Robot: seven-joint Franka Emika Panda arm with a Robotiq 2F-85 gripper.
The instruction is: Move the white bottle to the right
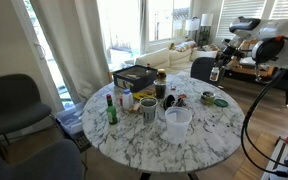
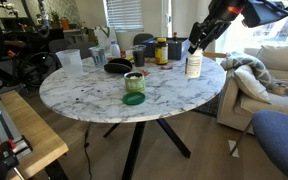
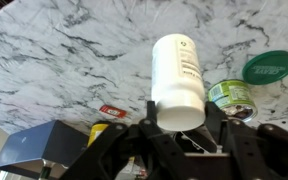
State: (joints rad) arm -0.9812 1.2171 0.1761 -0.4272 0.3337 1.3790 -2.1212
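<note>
The white bottle (image 3: 179, 75) is slim with a pale label and fills the middle of the wrist view, top towards the camera. My gripper (image 3: 180, 122) has a black finger pressed on each side of its upper end, shut on it. In both exterior views the bottle (image 2: 193, 66) (image 1: 215, 74) hangs upright under the gripper (image 2: 198, 45) (image 1: 218, 64) at the rim of the round marble table (image 2: 164, 100). Its base is clear of the tabletop.
A green lid (image 2: 134, 99) and a green-labelled jar (image 2: 135, 82) lie mid-table. A translucent tub (image 1: 177, 120), a green glass bottle (image 1: 111, 110), a dark blue box (image 1: 134, 75) and jars (image 2: 161, 50) crowd the rest. Chairs (image 1: 14, 100) (image 2: 279, 140) ring the table.
</note>
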